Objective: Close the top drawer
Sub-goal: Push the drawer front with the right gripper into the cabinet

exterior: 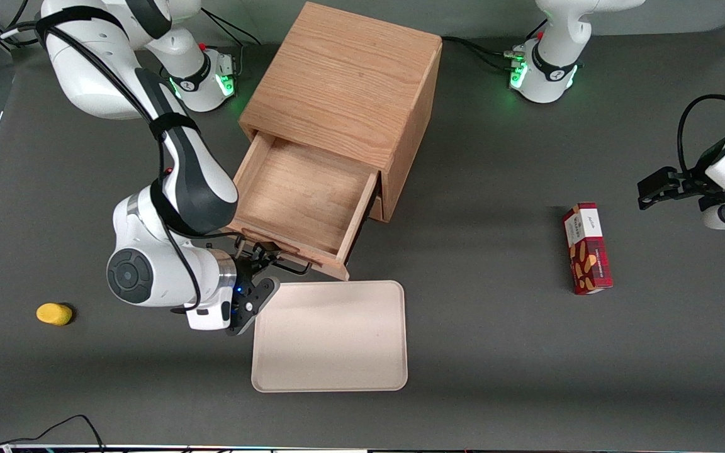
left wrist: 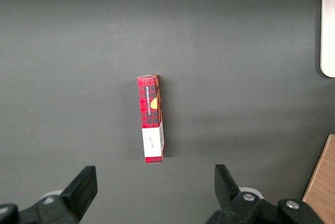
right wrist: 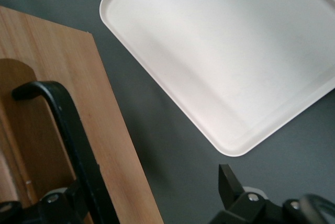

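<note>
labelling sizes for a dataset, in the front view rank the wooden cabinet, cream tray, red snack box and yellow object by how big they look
1. wooden cabinet, with its top drawer pulled out
2. cream tray
3. red snack box
4. yellow object

The gripper sits at the drawer's black handle, its fingers open around it.

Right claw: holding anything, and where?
Nothing held. The claw is open at the top drawer front, one finger by its black handle, not clamped.
</note>
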Robot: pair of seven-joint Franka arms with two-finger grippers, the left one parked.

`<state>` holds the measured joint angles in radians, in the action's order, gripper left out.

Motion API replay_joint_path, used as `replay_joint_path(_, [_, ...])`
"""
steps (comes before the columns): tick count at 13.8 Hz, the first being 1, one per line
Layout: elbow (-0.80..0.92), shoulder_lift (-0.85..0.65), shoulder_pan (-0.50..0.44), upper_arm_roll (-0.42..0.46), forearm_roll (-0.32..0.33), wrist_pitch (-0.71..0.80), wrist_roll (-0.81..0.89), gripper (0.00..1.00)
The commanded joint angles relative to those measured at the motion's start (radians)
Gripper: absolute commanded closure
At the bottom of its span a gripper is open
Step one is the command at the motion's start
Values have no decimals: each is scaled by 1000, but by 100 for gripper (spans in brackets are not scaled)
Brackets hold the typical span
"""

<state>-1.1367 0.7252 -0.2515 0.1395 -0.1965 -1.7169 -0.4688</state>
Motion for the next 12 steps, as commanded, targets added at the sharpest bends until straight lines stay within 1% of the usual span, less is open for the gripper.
replay_joint_path(1, [-78, -59, 6, 14, -20, -12, 29, 0])
replay_joint_path(8, [-162, -122, 9, 14, -18, -12, 29, 0])
replay_joint_path(12, [-207, -144, 11, 28, -18, -44, 45, 0])
